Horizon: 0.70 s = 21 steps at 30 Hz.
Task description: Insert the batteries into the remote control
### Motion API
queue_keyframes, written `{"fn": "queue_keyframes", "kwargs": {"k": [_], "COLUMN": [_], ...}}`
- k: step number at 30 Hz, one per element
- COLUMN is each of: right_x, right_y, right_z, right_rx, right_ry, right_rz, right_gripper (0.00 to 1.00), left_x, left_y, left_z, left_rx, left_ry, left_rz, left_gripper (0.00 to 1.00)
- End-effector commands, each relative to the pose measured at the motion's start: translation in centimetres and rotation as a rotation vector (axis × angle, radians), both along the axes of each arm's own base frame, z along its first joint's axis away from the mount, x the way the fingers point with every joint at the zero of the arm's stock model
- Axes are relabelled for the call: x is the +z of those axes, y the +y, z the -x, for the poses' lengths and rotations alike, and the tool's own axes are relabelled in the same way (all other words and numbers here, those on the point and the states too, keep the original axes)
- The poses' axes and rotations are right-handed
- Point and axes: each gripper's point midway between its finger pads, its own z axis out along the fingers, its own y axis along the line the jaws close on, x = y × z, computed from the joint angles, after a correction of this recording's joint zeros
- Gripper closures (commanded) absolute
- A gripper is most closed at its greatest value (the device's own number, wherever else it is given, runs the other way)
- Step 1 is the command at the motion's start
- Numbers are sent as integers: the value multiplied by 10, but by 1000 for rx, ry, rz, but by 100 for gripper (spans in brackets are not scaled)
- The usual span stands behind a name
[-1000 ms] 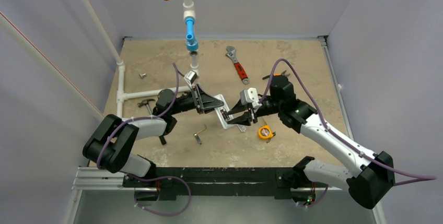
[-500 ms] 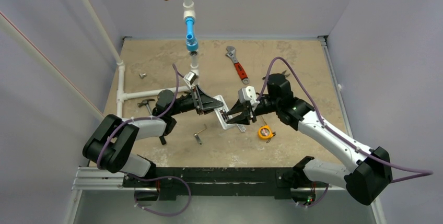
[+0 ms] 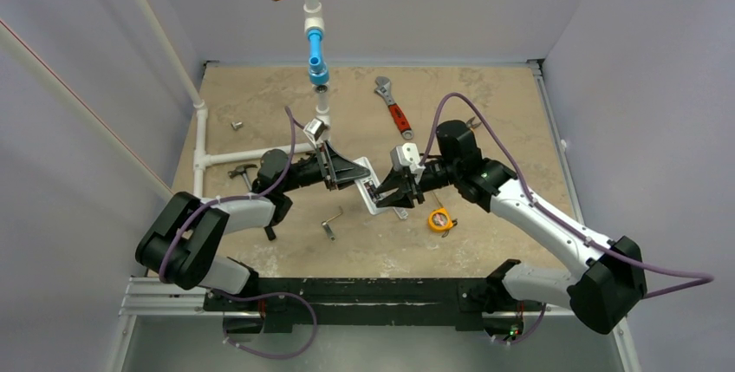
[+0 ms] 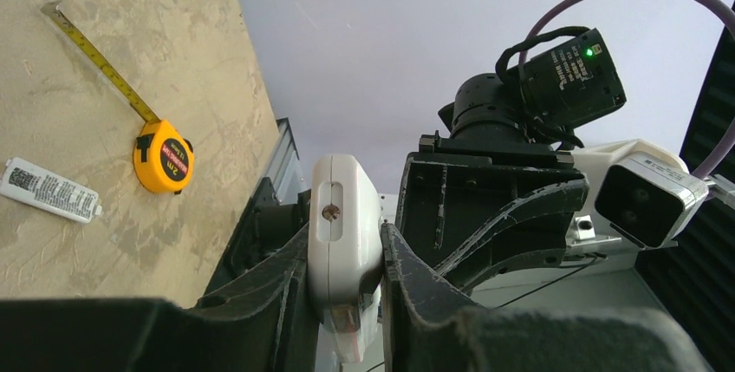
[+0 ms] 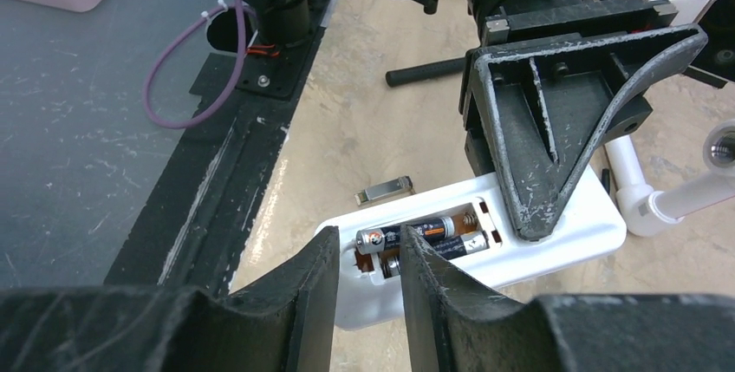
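Seen from above, the remote [image 3: 371,183] is between both grippers, well inside the edges of the table [image 3: 260,103], with a tape measure [image 3: 441,219] near its right. In the left wrist view, the left gripper [image 4: 344,246] clamps the remote's thin edge. In the right wrist view, the right gripper [image 5: 368,264] is narrowly parted over the remote's bay with two batteries [image 5: 414,233] inside. It is not gripping anything yet.

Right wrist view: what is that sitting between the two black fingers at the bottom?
The open end of the white remote control, with batteries lying in its bay. The right gripper straddles that end, as the right wrist view shows.
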Motion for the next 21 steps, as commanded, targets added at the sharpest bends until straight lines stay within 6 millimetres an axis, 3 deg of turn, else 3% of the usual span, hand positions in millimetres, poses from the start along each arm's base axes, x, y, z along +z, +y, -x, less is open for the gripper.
{"fn": "queue_keyframes", "kwargs": {"k": [1,21], "right_x": [15,9], "right_y": [1,5], "right_z": [-4,-13], "right_rx": [5,-14], "right_ry": [-44,-19], "right_rz": [-20,6], "right_gripper": [71,79], "left_x": [15,17], "left_y": [4,5], "left_z": [-1,-2], "left_rx": [20,25], "left_ry": [-83,-87], "left_rz": [24,20], "left_gripper": [100,100]}}
